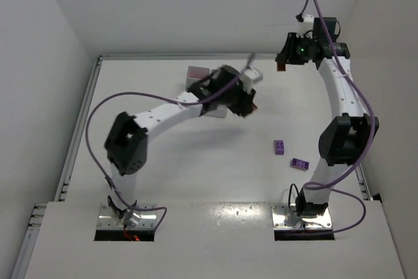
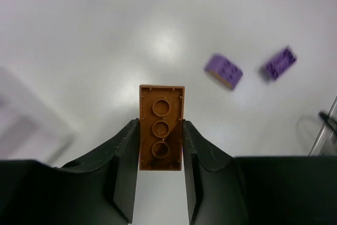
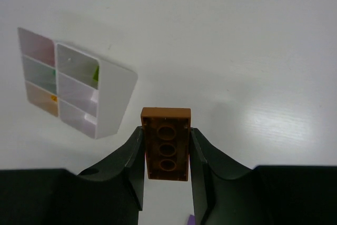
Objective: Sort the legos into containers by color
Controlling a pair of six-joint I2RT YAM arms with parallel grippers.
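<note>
Orange-brown and glossy, a rectangular plastic brick (image 2: 161, 130) is clamped by its 2 long sides between the black fingers (image 2: 125, 148) of the left gripper (image 2: 161, 126). Its hollow underside, with 3 round tubes, faces the wrist camera. The right gripper (image 3: 166, 133) has its fingers (image 3: 136, 154) clamped the same way on a second orange-brown brick (image 3: 167, 143).

The left gripper hangs above the far middle of the matte white table (image 1: 196, 174), and the right one is raised at the far right. Between and left of them sits the white translucent 6-compartment tray (image 3: 113, 98), with thin walls and square cells. 1 cell holds a small green piece and another a speck of orange. 2 purple studded bricks (image 2: 224, 70) lie loose on the right side of the table, near each other but apart.

The main risk is slip. The brick walls are smooth and narrow, so either brick could pivot or drop early. A release from height could bounce a brick off a divider into the wrong cell. The tray looks light, so a nudge from a finger would probably shift it. If both arms head for the same cell, they could collide.
</note>
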